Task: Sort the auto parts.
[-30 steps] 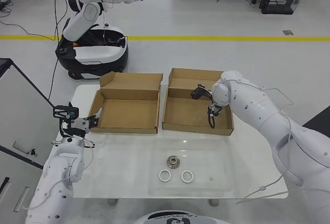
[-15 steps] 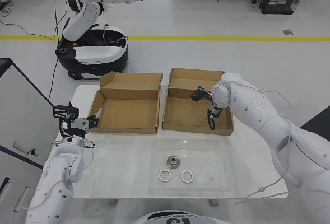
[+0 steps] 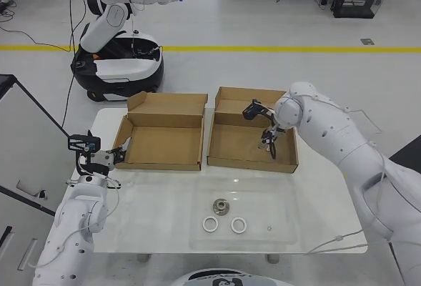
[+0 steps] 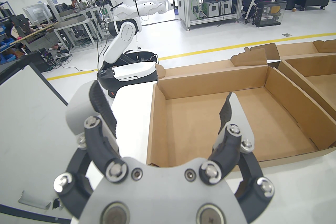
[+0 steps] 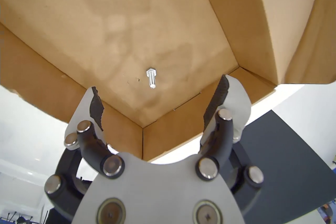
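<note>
My right gripper (image 3: pixel 267 141) hangs open and empty over the near right corner of the right cardboard box (image 3: pixel 235 143). In the right wrist view its fingers (image 5: pixel 158 83) frame a small silver bolt (image 5: pixel 151 77) lying loose on the box floor (image 5: pixel 105 12). A metal hub (image 3: pixel 219 207), two white rings (image 3: pixel 210 224) (image 3: pixel 239 226) and a tiny part (image 3: pixel 269 229) lie on the table's near side. My left gripper (image 3: pixel 121 152) is open and empty at the left box's (image 3: pixel 160 143) near left corner, and its wrist view (image 4: pixel 162 92) looks into that bare box (image 4: pixel 275 117).
The two boxes stand side by side at the table's back with their lids folded up. The loose parts rest on a clear sheet (image 3: pixel 281 207) near the front edge. Another white robot (image 3: pixel 117 61) stands on the floor behind the table.
My right gripper has opened from closed and risen slightly. The left arm has not moved.
</note>
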Robot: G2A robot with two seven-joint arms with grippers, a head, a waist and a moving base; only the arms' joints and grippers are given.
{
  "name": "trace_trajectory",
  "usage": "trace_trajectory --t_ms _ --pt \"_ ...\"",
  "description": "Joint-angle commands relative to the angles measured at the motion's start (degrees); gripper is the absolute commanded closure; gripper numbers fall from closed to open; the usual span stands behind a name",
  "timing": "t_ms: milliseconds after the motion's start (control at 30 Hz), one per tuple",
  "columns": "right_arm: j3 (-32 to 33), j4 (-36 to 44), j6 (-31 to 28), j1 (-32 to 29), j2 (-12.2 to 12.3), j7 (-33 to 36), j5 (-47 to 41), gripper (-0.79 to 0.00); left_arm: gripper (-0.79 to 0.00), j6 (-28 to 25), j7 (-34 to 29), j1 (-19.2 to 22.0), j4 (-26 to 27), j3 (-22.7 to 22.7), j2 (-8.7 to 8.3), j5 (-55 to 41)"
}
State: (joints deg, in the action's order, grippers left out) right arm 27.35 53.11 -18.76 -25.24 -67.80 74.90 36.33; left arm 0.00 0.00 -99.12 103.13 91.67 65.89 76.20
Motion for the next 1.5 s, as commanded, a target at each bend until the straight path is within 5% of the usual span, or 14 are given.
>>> trace_trajectory --t_ms 0,533,1133,1467 --pt "1.5 2.7 -0.5 -0.3 1.0 1.4 -0.2 -0.785 -0.785 0.0 0.0 0.0 0.0 0.0 0.00 0.0" --pt "14.4 38.2 2.5 -9.8 13.1 13.1 -7.5 -0.785 -0.785 0.0 0.0 0.0 0.0 0.0 0.00 0.0" --pt "9.8 59.3 2.5 -7.8 27.5 13.1 -23.1 -0.785 -0.785 0.0 0.0 0.0 0.0 0.0 0.00 0.0" --pt "9.3 60.1 2.7 -7.5 28.1 13.1 -23.8 -0.785 -0.785 0.0 0.0 0.0 0.0 0.0 0.00 0.0"
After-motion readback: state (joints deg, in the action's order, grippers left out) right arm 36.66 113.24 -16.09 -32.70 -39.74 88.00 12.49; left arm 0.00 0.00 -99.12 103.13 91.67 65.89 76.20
